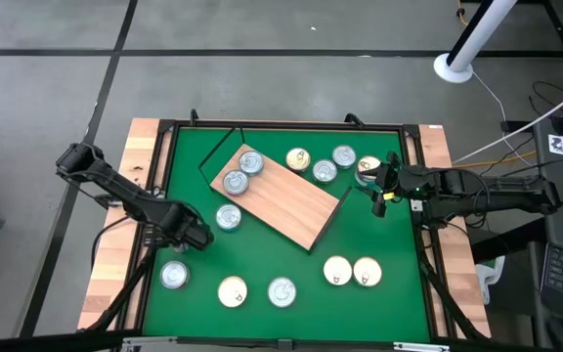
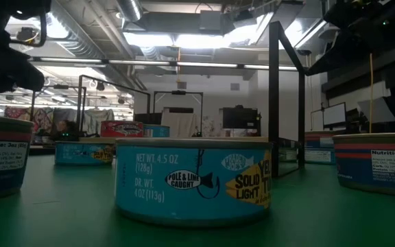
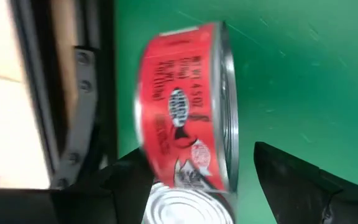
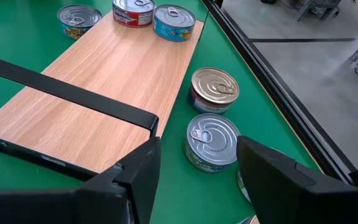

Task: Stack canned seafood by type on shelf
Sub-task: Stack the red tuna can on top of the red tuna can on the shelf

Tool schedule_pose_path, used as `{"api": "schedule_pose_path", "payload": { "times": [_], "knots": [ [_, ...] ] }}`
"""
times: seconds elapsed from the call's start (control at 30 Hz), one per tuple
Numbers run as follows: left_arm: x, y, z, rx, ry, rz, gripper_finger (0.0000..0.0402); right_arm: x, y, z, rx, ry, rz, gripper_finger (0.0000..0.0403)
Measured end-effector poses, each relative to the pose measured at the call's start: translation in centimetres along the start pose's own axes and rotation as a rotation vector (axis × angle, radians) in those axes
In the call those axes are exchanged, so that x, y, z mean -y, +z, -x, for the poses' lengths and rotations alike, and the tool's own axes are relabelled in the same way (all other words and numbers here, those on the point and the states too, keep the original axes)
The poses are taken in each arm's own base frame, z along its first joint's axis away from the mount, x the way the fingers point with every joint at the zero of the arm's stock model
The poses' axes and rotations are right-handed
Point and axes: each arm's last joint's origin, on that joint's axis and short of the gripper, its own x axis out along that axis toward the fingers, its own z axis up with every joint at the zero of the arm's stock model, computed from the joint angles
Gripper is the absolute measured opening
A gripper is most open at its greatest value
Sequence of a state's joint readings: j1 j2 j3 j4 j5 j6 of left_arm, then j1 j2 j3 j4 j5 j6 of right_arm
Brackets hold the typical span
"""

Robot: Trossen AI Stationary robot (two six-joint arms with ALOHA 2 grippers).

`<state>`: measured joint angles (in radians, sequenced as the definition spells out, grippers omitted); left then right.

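The shelf (image 1: pixel 286 196) lies slantwise on the green mat, with two tins (image 1: pixel 251 162) (image 1: pixel 236 182) standing on its far left end. Other tins stand on the mat: one beside the shelf (image 1: pixel 228 217), several at the far right (image 1: pixel 324 171) and several near the front (image 1: pixel 281 290). My left gripper (image 3: pixel 201 152) points down over the mat's left part (image 1: pixel 195 238), open. Between and beyond its spread fingers is a red-labelled tin (image 3: pixel 182 106), and a silver lid (image 3: pixel 185 205) shows close by. My right gripper (image 4: pixel 197 149) hangs open above the far right tins (image 1: pixel 379 191).
A dark frame (image 1: pixel 291 125) and pale wooden rails (image 1: pixel 115 254) border the mat. Thin dark brackets rise at the shelf's ends (image 4: pixel 73 93). In the low view a blue tin (image 2: pixel 194 182) stands close to the front edge, with tins either side (image 2: pixel 2 158) (image 2: pixel 382 165).
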<state>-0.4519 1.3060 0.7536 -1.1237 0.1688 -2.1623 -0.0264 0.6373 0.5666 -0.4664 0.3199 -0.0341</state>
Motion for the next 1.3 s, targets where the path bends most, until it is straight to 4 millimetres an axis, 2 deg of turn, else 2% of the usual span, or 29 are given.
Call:
{"api": "schedule_pose_path", "payload": {
  "times": [0.1,0.2,0.47,0.87,1.1,1.3],
  "knots": [
    [0.4,-0.1,-0.6,-0.027,-0.043,-0.026,0.0261,0.0,0.0,0.0,0.000,0.000,0.000,0.0211],
    [0.5,-0.2,-0.7,-0.027,-0.062,-0.033,0.0242,0.0,0.0,0.0,0.000,0.000,0.000,0.0211],
    [0.7,-0.2,-0.3,-0.010,-0.148,-0.040,0.0140,0.0,0.0,0.0,0.000,0.000,0.000,0.0211],
    [1.1,-0.2,1.3,0.001,-0.405,-0.042,0.0140,0.0,0.0,0.0,0.000,0.000,0.000,0.0211],
    [0.9,-0.1,3.4,0.001,-0.649,-0.049,0.0142,0.0,0.0,0.0,0.000,0.000,0.000,0.0211],
    [1.0,0.3,4.7,0.116,-0.846,-0.019,0.0147,0.0,0.0,0.0,0.000,0.000,0.000,0.0211]
  ]
}}
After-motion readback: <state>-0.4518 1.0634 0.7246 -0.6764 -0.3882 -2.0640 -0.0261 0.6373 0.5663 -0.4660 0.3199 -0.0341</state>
